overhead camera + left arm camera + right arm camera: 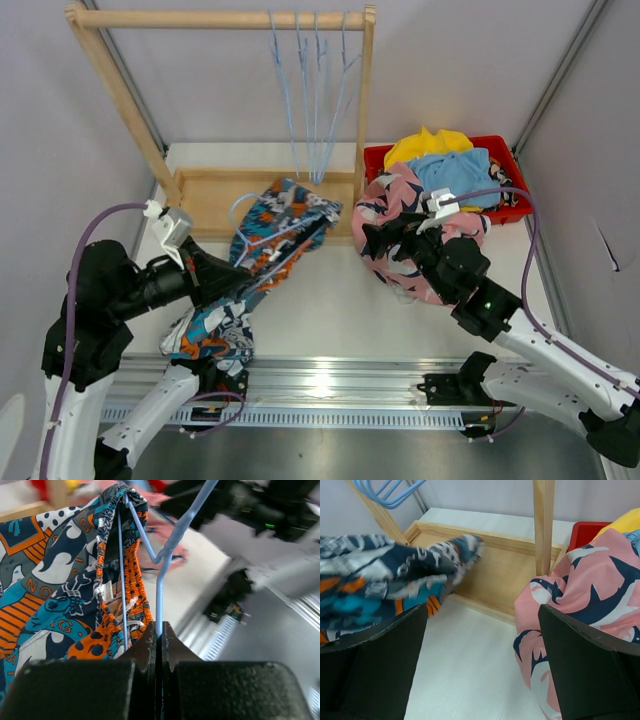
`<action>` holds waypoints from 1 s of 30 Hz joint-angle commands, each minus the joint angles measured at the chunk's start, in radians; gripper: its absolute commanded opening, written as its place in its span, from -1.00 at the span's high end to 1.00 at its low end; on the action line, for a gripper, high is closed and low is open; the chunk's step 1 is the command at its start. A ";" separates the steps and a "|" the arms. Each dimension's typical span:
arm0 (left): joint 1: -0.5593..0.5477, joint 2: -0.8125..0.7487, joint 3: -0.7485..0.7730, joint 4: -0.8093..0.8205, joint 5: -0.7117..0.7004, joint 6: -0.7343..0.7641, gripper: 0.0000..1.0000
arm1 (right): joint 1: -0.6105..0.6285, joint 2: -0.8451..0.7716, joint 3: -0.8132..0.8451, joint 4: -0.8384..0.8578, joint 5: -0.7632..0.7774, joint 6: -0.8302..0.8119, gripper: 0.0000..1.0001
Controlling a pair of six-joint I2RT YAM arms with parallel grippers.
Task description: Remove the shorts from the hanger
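The left claw [160, 630] is pinched tight on the thin blue wire of a hanger [167, 550]. In the left wrist view the fingers are pressed together with just the wire between them. The teal-orange-white patchwork shorts [280, 230] aren't off it yet: the elastic waistband is bunched up around one arm of the hanger, and the wire runs right through the fabric. From the top camera those shorts stretch in a long diagonal. The upper end lies over the flat base of the wooden rack [220, 18], and the lower end is slumped on the table [340, 300] near its front edge, beside the left arm.

The right claw [481, 610] is spread wide with nothing in it. Its own camera shows bare table between the fingers, with the patchwork shorts off to the left (blurry there) and the pink shorts [395, 205] with dark marks off to the right. In the top view the claw sits over the pink ones, though it's hard to tell if it actually touches them. The pink pair is heaped at the front left corner of the red bin [505, 150] and spills onto the table.

Inside the bin, the yellow shorts [430, 145] sit at the back and the light blue shorts [458, 170] lie just in front of them. A bunch of bare hangers [315, 100], the same pale blue, dangle from the rack's top rail.
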State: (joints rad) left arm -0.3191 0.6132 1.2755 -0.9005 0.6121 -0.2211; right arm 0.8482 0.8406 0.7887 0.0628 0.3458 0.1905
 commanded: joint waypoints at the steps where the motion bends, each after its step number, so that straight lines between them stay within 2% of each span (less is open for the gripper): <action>1: -0.054 0.013 0.048 0.133 0.247 -0.070 1.00 | 0.005 -0.047 0.004 -0.014 -0.016 -0.045 -0.99; 4: -0.104 0.060 0.160 0.135 0.255 -0.087 1.00 | 0.003 -0.107 0.007 -0.021 -0.004 -0.069 -0.99; 5: -0.118 0.077 0.250 0.123 0.239 -0.080 1.00 | 0.003 -0.118 0.007 -0.021 -0.001 -0.072 -0.99; 8: -0.156 0.155 0.379 0.072 0.170 -0.041 1.00 | 0.003 -0.152 0.009 -0.023 0.002 -0.080 -0.99; 11: -0.164 0.220 0.438 0.068 0.159 -0.037 1.00 | 0.003 -0.163 0.014 -0.038 0.009 -0.080 -0.99; 16: -0.164 0.275 0.473 0.065 0.123 -0.015 1.00 | 0.003 -0.179 0.007 -0.054 0.001 -0.062 -0.99; 20: -0.164 0.302 0.502 0.028 0.045 0.026 1.00 | 0.003 -0.222 0.018 -0.066 -0.013 -0.048 -0.99; 21: -0.163 0.307 0.510 0.008 -0.006 0.037 1.00 | 0.003 -0.236 0.024 -0.111 -0.010 -0.048 -0.99; 24: -0.166 0.318 0.515 -0.018 -0.090 0.061 1.00 | 0.006 -0.305 0.055 -0.176 0.114 -0.051 -0.99; 25: -0.164 0.319 0.512 -0.018 -0.097 0.065 1.00 | 0.006 -0.334 0.063 -0.191 0.233 -0.049 -0.99; 27: -0.166 0.326 0.509 -0.015 -0.088 0.065 1.00 | 0.006 -0.357 0.076 -0.225 0.285 -0.084 -0.99; 29: -0.166 0.329 0.510 -0.008 -0.074 0.059 1.00 | 0.005 -0.388 0.067 -0.231 0.213 -0.121 -0.99; 30: -0.166 0.332 0.510 -0.006 -0.068 0.057 1.00 | 0.003 -0.393 0.063 -0.225 0.064 -0.150 -0.99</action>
State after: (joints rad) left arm -0.4778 0.9470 1.7451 -0.9531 0.5575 -0.1822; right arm 0.8490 0.4667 0.8238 -0.1390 0.5091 0.1131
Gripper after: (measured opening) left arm 0.026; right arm 0.993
